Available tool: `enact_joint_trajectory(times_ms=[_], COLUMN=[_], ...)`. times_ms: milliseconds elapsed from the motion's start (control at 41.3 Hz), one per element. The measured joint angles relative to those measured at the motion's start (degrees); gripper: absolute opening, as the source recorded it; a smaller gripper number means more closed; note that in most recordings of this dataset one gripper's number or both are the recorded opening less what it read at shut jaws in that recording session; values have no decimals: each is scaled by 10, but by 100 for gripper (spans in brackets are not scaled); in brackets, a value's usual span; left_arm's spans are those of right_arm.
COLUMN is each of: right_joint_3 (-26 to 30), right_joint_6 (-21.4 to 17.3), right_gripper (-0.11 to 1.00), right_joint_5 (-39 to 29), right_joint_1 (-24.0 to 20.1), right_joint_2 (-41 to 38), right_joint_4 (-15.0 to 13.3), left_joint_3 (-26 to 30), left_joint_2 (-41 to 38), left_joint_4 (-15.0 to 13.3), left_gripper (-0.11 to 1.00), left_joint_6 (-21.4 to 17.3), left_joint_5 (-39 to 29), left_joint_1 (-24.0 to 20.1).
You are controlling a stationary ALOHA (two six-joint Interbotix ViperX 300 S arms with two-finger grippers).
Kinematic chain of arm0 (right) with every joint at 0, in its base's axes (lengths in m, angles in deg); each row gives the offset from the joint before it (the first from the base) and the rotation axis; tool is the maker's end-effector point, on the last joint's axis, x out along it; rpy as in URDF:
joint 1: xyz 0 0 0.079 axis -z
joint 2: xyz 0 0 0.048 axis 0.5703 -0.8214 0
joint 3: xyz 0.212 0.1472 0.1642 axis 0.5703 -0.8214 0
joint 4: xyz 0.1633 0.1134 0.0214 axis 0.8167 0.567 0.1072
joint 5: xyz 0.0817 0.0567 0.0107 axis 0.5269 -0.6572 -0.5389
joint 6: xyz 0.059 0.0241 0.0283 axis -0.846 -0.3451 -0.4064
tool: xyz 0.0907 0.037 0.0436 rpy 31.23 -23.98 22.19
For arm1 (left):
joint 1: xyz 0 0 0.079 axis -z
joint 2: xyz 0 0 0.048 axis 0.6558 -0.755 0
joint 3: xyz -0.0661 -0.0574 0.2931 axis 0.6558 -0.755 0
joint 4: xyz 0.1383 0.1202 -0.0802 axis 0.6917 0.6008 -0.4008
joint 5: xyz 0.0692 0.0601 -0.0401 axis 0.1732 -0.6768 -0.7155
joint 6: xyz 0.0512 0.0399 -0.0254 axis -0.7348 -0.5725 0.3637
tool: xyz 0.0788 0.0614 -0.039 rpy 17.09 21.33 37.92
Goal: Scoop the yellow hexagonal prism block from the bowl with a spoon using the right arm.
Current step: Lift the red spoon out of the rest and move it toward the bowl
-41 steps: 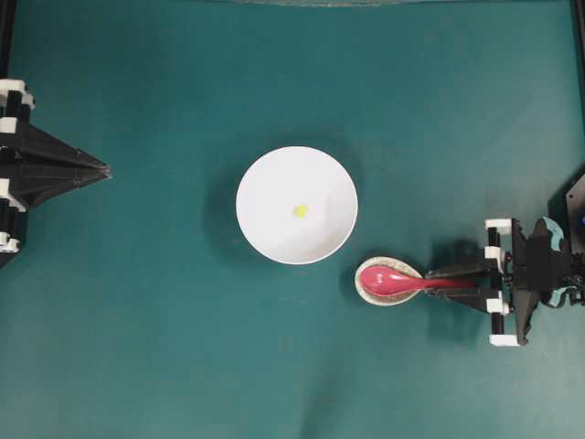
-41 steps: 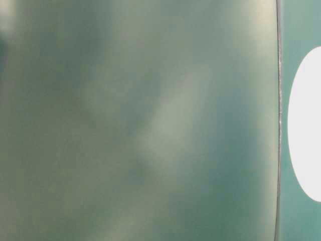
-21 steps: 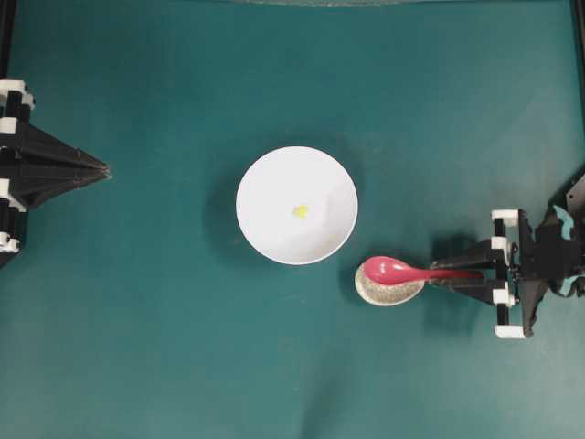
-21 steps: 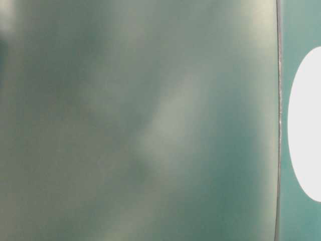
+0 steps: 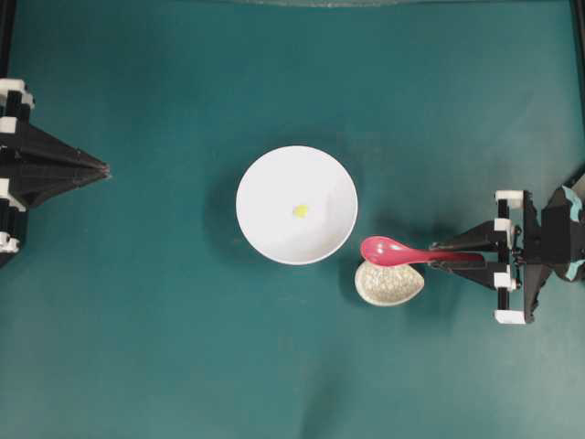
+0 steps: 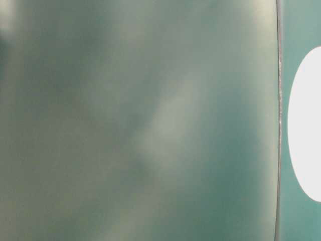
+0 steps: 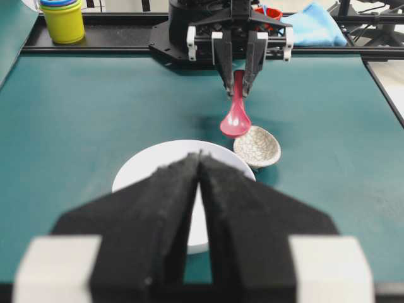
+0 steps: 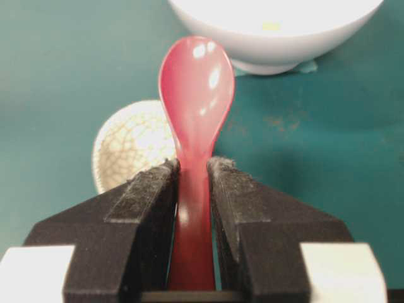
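Observation:
The white bowl (image 5: 251, 178) sits mid-table with the tiny yellow hexagonal prism block (image 5: 300, 210) inside, also showing as a yellow speck (image 8: 270, 26) in the right wrist view. My right gripper (image 5: 437, 256) is shut on the handle of the pink-red spoon (image 5: 388, 250). The spoon's scoop hangs in the air just right of the bowl's rim, outside the bowl. In the right wrist view the spoon (image 8: 196, 82) points toward the bowl (image 8: 271, 38), its handle clamped in the right gripper (image 8: 193, 165). My left gripper (image 5: 105, 169) rests shut at the far left.
A speckled beige spoon rest (image 5: 388, 283) lies empty just below the spoon, close to the bowl. A yellow cup (image 7: 62, 19) and a blue cloth (image 7: 315, 28) sit beyond the mat behind the right arm. The table-level view is blurred, showing only part of the bowl (image 6: 306, 125).
My right gripper has lifted the spoon out of the spoon rest and carried it toward the top of the overhead view. The left arm has not moved.

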Motion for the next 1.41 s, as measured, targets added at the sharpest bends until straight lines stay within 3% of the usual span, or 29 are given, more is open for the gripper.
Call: enact_joint_trajectory(times_ms=[291,533,751,1139,1405], right_joint_3=[13,52,107,191,242], right_joint_6=[90,175,222,249,250], right_gripper=[24,24,24,24,24], right_joint_5=[-98,-267,-409,-596,-679], right_joint_1=[73,156,229,347,387], right_joint_2=[109,186,208,203,182], right_joint_4=[1,1,0,-12,-39], left_joint_3=[0,0,1,1,1], left_joint_2=[-1,-1,-1,-1,0], left_joint_4=[0,0,0,0,0], left_gripper=[9,9,9,9,9], left_joint_6=[1,0,0,0,-1], left_joint_5=[1,1,4,6,6], left_joint_1=[0,0,0,0,0])
